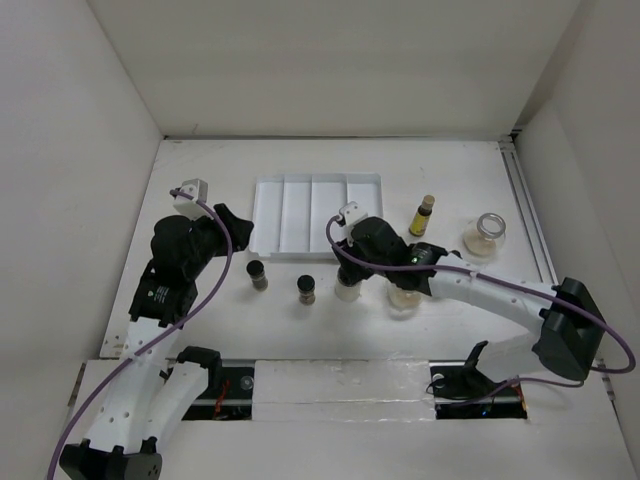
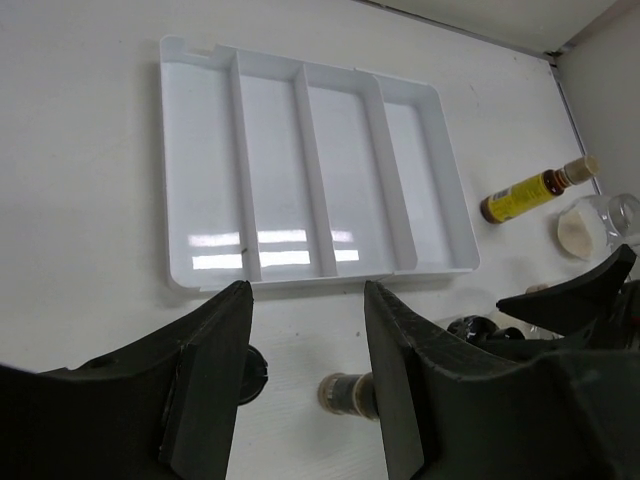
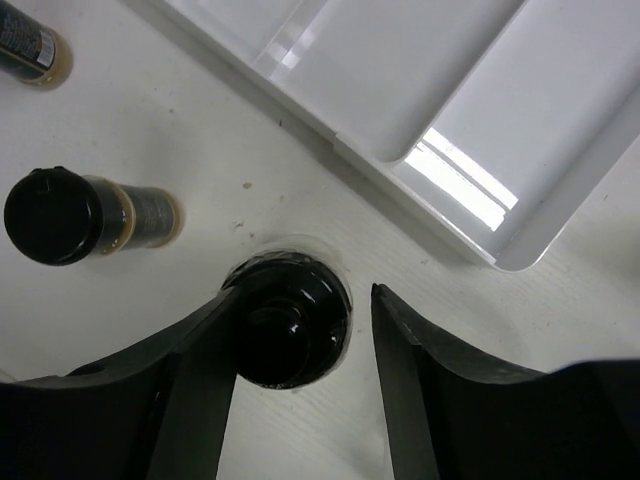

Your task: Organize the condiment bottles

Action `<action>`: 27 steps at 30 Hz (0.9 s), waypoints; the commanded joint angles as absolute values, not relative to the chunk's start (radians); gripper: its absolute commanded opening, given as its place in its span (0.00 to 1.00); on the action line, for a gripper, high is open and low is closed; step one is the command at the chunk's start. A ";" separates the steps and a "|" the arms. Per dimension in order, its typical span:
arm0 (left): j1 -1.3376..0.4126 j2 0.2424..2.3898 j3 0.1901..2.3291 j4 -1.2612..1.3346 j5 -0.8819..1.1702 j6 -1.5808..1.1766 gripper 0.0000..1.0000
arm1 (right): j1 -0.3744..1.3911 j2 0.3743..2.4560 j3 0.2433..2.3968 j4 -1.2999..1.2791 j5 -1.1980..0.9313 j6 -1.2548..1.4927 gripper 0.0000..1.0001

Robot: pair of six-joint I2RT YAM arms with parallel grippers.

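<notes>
The white ridged tray lies at centre back. Two black-capped bottles with brown contents stand in front of it. My right gripper is open, straddling the black cap of a pale bottle. In the right wrist view its left finger touches that cap and the right finger stands apart. A slim yellow bottle and a clear jar stand right of the tray. My left gripper is open and empty by the tray's left front corner.
Another jar with beige contents stands partly under my right arm. In the left wrist view the tray, the yellow bottle, a brown bottle and the open left gripper show. White walls enclose the table.
</notes>
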State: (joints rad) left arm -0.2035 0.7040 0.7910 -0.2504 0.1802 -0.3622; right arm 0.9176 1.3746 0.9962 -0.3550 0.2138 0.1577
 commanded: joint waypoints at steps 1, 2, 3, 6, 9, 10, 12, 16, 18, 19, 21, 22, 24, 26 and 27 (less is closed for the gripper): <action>-0.207 0.693 0.776 -0.196 0.201 -0.347 0.45 | 0.923 1.393 1.032 -0.255 0.252 0.166 0.58; -0.207 0.693 0.776 -0.196 0.210 -0.347 0.45 | 0.923 1.393 1.032 -0.255 0.252 0.166 0.44; -0.207 0.693 0.776 -0.196 0.210 -0.347 0.45 | 0.923 1.393 1.032 -0.246 0.242 0.175 0.39; -0.207 0.693 0.776 -0.196 0.210 -0.347 0.45 | 0.923 1.402 1.032 -0.256 0.242 0.175 0.26; -0.207 0.693 0.776 -0.196 0.210 -0.347 0.45 | 0.933 1.369 1.052 -0.288 0.252 0.184 0.17; -0.207 0.693 0.776 -0.196 0.210 -0.347 0.45 | 0.942 1.353 1.061 -0.288 0.262 0.184 0.17; -0.207 0.693 0.776 -0.196 0.210 -0.347 0.45 | 0.942 1.319 1.118 -0.317 0.262 0.184 0.15; -0.207 0.693 0.776 -0.187 0.210 -0.347 0.45 | 0.931 1.279 1.288 -0.363 0.302 0.121 0.15; -0.207 0.693 0.776 -0.187 0.210 -0.347 0.45 | 0.887 1.304 1.351 -0.364 0.293 0.100 0.15; -0.207 0.693 0.776 -0.187 0.210 -0.347 0.45 | 0.867 1.321 1.405 -0.364 0.293 0.100 0.15; -0.207 0.693 0.776 -0.187 0.210 -0.347 0.43 | 0.795 1.373 1.440 -0.324 0.261 0.077 0.15; -0.207 0.693 0.776 -0.187 0.210 -0.347 0.43 | 0.767 1.390 1.459 -0.304 0.244 0.077 0.14; -0.207 0.693 0.776 -0.187 0.210 -0.347 0.43 | 0.715 1.443 1.480 -0.275 0.229 0.068 0.14; -0.207 0.693 0.776 -0.187 0.210 -0.347 0.43 | 0.640 1.485 1.514 -0.226 0.200 0.067 0.13; -0.207 0.693 0.776 -0.187 0.210 -0.347 0.43 | 0.614 1.537 1.532 -0.225 0.180 0.067 0.13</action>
